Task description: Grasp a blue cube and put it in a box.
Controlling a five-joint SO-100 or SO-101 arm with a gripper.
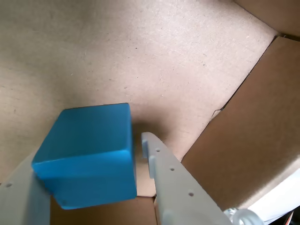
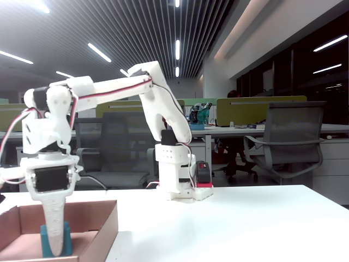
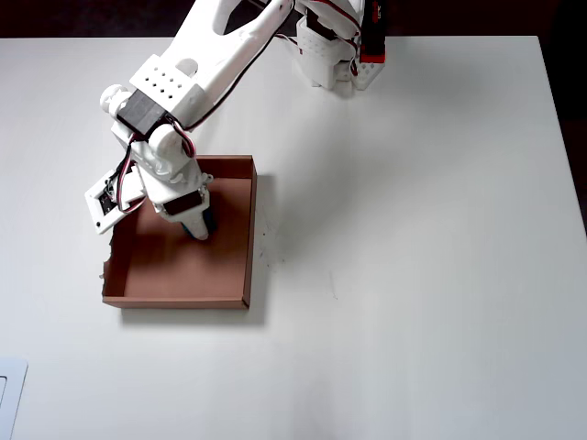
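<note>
Wrist view: small turquoise-blue cube [image 1: 89,152] with plain matte faces, low in the frame over the brown floor of shallow cardboard box [image 1: 154,61]. White two-finger gripper [image 1: 86,173] straddling the cube, one white finger [image 1: 21,197] touching its left face, the other finger [image 1: 176,183] standing just off its right face with a narrow strip of cardboard showing between. Jaws spread slightly wider than the cube, not pinching it. Fold between box floor and low side wall running diagonally at right, wall rising toward the upper right corner.

Fixed view: white 3D-printed arm [image 2: 109,87] reaching from its base [image 2: 180,183] on a white table [image 2: 245,224] out to the left, gripper [image 2: 54,240] pointing straight down into the box [image 2: 103,229] at the near left edge. Blue cube [image 2: 66,240] resting on the box floor, partly hidden behind the gripper's front finger. Office desks and a grey mesh chair [image 2: 283,142] in the background.

Overhead view: box [image 3: 229,266] lying left of centre on the table [image 3: 413,229], well apart from the arm's base [image 3: 330,55] at the top edge. Gripper [image 3: 197,225] lowered in the upper middle part of the box, cube almost wholly covered by it, only a sliver of blue [image 3: 210,221] showing.
</note>
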